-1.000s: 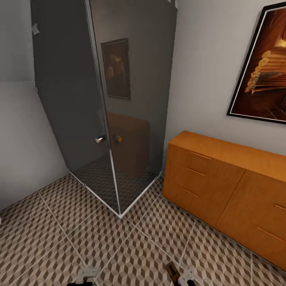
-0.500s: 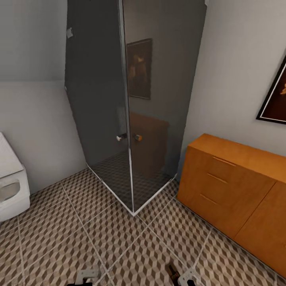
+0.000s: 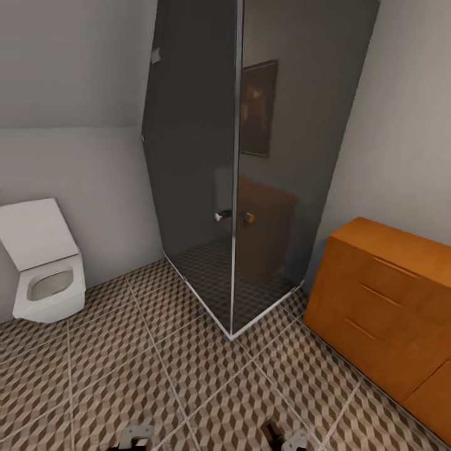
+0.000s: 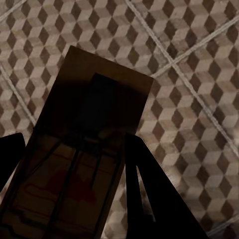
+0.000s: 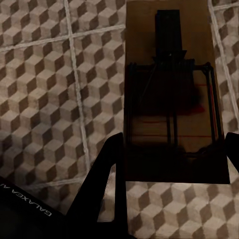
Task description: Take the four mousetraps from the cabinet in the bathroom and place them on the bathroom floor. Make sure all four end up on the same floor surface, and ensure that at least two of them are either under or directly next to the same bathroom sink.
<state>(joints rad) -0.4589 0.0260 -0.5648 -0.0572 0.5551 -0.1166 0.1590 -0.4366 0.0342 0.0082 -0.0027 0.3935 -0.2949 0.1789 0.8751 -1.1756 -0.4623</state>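
Observation:
In the left wrist view a tan mousetrap (image 4: 84, 149) with dark wire and a red mark sits between the two dark fingers (image 4: 149, 189) of my left gripper (image 4: 74, 194), which is shut on it above the cube-patterned bathroom floor (image 4: 189, 74). My right gripper (image 5: 172, 164) is shut on a second mousetrap (image 5: 172, 94), also held over the tiles. The head view catches both grippers at its bottom edge, left gripper (image 3: 136, 435) and right gripper (image 3: 291, 440). The orange-brown cabinet (image 3: 382, 300) stands at the right, drawers closed. The sink is out of view.
A dark glass shower enclosure (image 3: 244, 175) fills the corner ahead, its base corner jutting onto the floor (image 3: 156, 376). A white toilet (image 3: 47, 269) with raised lid stands against the left wall. Open tiles stretch between the toilet, shower and cabinet.
The whole head view has swung to the left: the toilet has come into sight, the cabinet has slid to the right edge, and the framed picture has left the view.

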